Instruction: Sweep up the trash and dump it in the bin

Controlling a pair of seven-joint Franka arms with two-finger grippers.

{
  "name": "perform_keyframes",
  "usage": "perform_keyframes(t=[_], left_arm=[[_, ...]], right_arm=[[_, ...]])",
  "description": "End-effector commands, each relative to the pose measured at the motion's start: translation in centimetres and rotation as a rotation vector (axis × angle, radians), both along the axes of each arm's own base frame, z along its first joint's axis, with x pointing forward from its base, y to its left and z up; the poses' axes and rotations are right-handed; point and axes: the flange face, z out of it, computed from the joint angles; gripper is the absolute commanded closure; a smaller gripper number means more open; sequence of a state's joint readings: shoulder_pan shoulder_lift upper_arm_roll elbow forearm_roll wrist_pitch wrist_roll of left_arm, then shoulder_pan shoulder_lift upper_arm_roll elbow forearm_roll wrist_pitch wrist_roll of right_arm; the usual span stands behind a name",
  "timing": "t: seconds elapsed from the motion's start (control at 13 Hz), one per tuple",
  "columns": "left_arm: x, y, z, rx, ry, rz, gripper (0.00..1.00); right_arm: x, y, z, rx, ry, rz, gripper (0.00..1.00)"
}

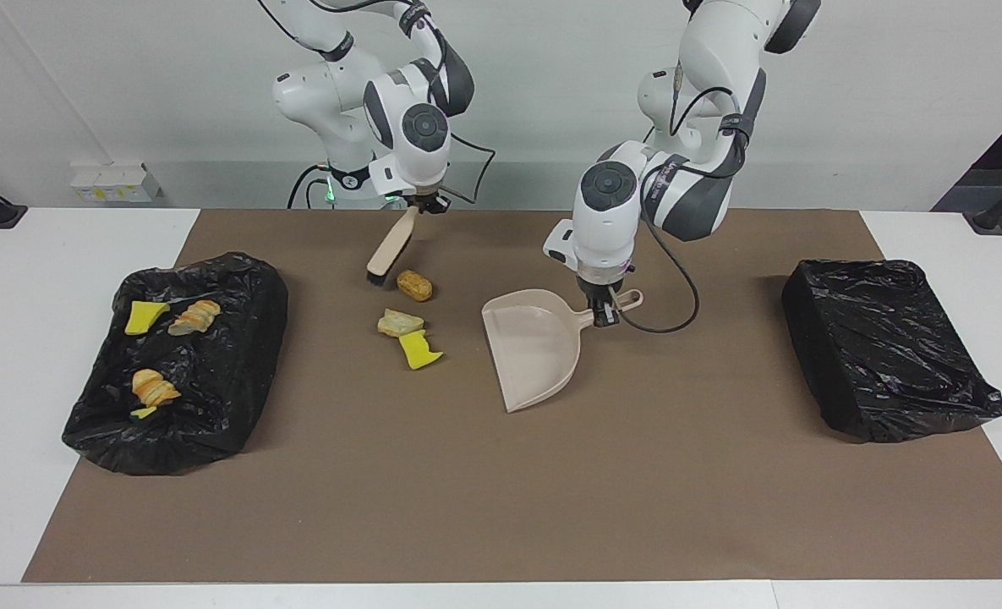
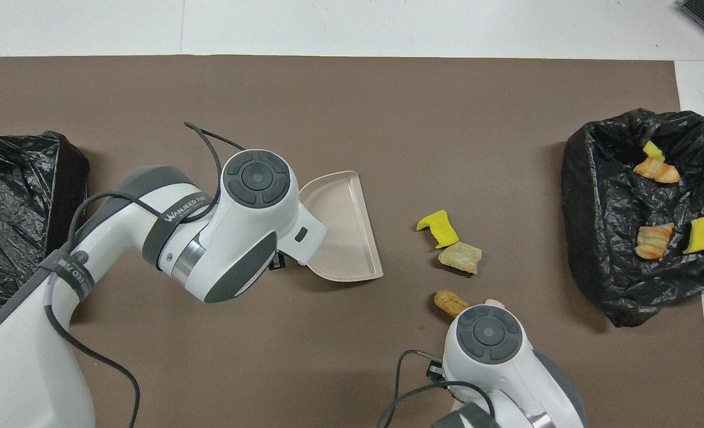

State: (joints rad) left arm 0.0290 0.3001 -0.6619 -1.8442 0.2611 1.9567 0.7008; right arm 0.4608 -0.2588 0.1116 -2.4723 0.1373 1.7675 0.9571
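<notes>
Three loose trash scraps lie on the brown mat: a brown chunk (image 1: 414,285) (image 2: 450,302), a tan chunk (image 1: 399,322) (image 2: 460,258) and a yellow sponge piece (image 1: 420,351) (image 2: 438,229). My right gripper (image 1: 420,205) is shut on the handle of the beige brush (image 1: 389,249). The brush's black bristles are down at the mat, just beside the brown chunk toward the right arm's end. My left gripper (image 1: 606,311) is shut on the handle of the beige dustpan (image 1: 534,347) (image 2: 343,226). The dustpan rests on the mat with its open edge facing the scraps. In the overhead view both grippers are hidden under their wrists.
A black-lined bin (image 1: 238,372) (image 2: 595,238) at the right arm's end holds several yellow and orange scraps. A second black-lined bin (image 1: 885,347) (image 2: 19,208) stands at the left arm's end. A cable (image 1: 678,288) hangs from the left arm beside the dustpan handle.
</notes>
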Motion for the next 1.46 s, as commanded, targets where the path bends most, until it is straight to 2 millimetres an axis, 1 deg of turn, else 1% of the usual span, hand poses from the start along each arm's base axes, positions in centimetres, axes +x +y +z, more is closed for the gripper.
perform_keyframes(t=[0.0,0.08,0.15,0.23,0.31,0.54,0.69,0.85,0.92,1.16,1.23,1.31,1.39], left_arm=[[-2.8,0.6,-1.1,-0.015,-0.031,-0.032,1.0],[-3.0,0.5,-1.2,-0.017,-0.034,-0.031,1.0],[-3.1,0.5,-1.4,-0.014,-0.033,-0.03,1.0],[-3.5,0.6,-1.4,-0.017,-0.047,-0.032,1.0],[-3.4,0.5,-1.4,-0.027,-0.058,-0.03,1.0],[-3.4,0.5,-1.4,-0.025,-0.06,-0.002,1.0],[-3.5,0.7,-1.4,-0.019,-0.058,0.0,1.0],[-4.2,1.0,-1.8,-0.008,-0.058,-0.002,1.0],[-4.6,1.1,-2.1,0.0,-0.056,0.003,1.0],[-4.8,1.1,-2.1,-0.009,-0.049,0.032,1.0],[-4.8,1.2,-2.1,-0.009,-0.05,0.037,1.0],[-4.8,1.2,-2.1,-0.011,-0.05,0.041,1.0],[-4.8,1.2,-2.1,-0.015,-0.047,0.044,1.0]], right_arm=[[0.9,0.0,-1.7,0.045,-0.048,-0.041,1.0],[2.0,0.0,-2.2,0.082,-0.083,-0.018,1.0],[3.1,0.6,-2.6,0.1,-0.103,-0.007,1.0],[4.8,1.5,-2.7,0.117,-0.129,-0.008,1.0],[6.2,2.4,-2.6,0.123,-0.138,-0.005,1.0],[10.8,4.8,-0.8,0.163,-0.183,0.0,1.0],[12.9,6.0,0.3,0.181,-0.196,0.005,1.0],[14.4,6.8,1.8,0.171,-0.178,0.02,1.0],[15.1,6.5,2.9,0.15,-0.174,0.033,1.0],[16.7,3.0,5.0,0.088,-0.17,0.085,1.0],[17.2,2.0,5.4,0.073,-0.168,0.131,1.0],[17.7,1.0,5.3,0.045,-0.179,0.19,1.0],[18.6,-0.7,5.1,0.038,-0.183,0.245,1.0]])
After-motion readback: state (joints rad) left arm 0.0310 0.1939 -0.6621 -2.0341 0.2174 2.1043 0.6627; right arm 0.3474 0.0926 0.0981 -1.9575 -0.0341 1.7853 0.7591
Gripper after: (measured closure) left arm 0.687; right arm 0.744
